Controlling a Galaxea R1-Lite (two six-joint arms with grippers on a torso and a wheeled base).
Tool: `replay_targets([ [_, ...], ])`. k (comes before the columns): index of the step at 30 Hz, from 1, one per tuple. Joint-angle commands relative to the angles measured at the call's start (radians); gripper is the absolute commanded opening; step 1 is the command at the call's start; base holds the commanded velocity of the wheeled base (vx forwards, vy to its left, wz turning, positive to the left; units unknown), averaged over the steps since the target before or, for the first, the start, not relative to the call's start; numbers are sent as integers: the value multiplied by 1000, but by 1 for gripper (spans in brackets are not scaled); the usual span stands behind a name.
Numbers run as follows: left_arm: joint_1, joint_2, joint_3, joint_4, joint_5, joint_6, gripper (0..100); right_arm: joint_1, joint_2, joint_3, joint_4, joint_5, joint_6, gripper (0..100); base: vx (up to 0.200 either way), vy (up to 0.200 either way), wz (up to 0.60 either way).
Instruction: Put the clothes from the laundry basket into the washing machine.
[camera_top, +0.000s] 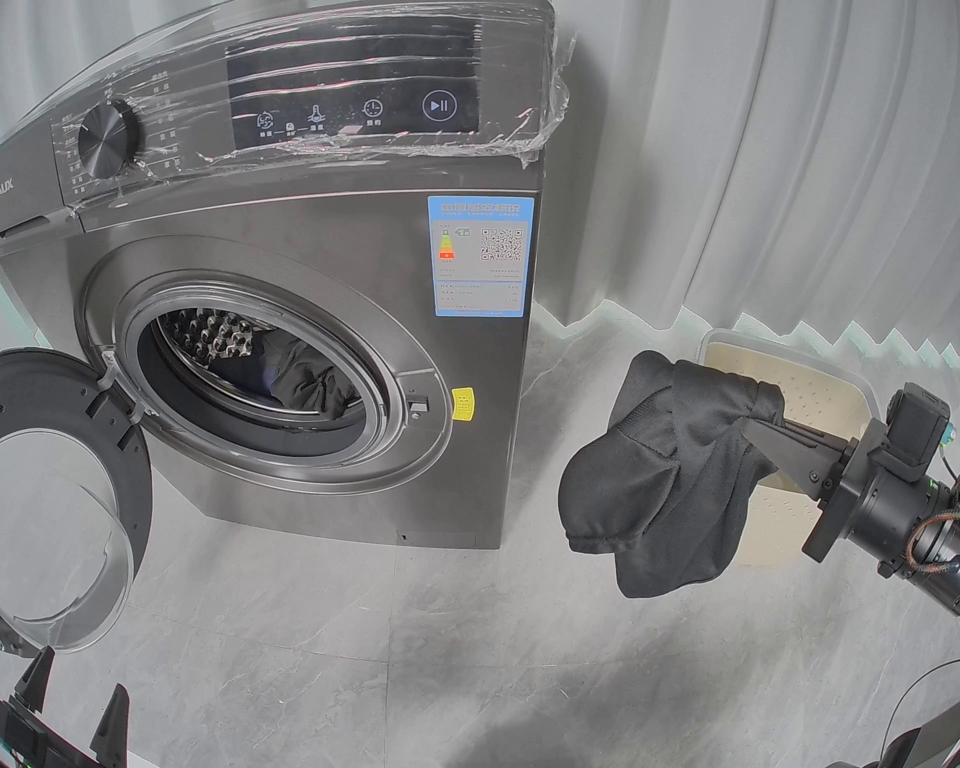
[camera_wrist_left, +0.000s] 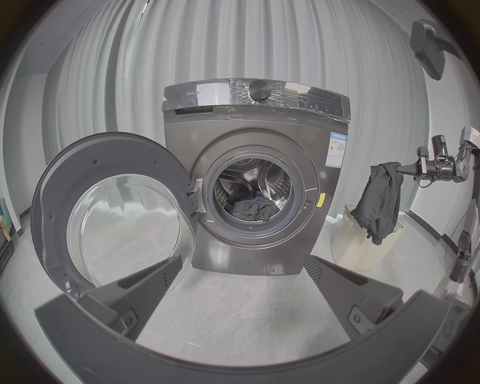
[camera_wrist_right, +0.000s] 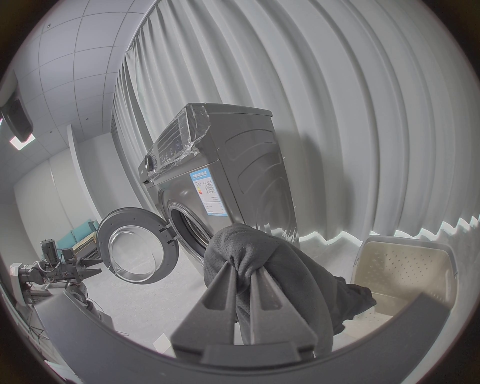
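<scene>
A grey front-loading washing machine (camera_top: 330, 270) stands with its round door (camera_top: 60, 500) swung open to the left. Dark clothes (camera_top: 300, 375) lie inside the drum (camera_wrist_left: 252, 207). My right gripper (camera_top: 765, 428) is shut on a black garment (camera_top: 665, 480), which hangs in the air to the right of the machine, in front of the cream laundry basket (camera_top: 800, 375). The right wrist view shows its fingers (camera_wrist_right: 260, 295) pinching the bunched cloth (camera_wrist_right: 280, 270). My left gripper (camera_wrist_left: 240, 272) is open and empty, low in front of the machine's open door.
White curtains (camera_top: 760, 150) hang behind the machine and the basket (camera_wrist_right: 415, 270). The grey tiled floor (camera_top: 400, 620) in front of the machine is bare. The open door (camera_wrist_left: 110, 205) juts out on the left side.
</scene>
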Motion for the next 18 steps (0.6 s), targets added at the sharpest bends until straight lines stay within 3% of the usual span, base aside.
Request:
replay_targets([
  [1,0,-16,15,0,0,-1,100,0,0,-1,0,0,0,0,-200,0,0],
  [5,0,-16,15,0,0,-1,100,0,0,-1,0,0,0,0,-200,0,0],
  [14,0,-16,15,0,-2,4,100,0,8,0,0,1,1,0,0,0,0],
  [18,0,-16,15,0,-2,6,100,0,8,0,0,3,1,0,0,200,0],
])
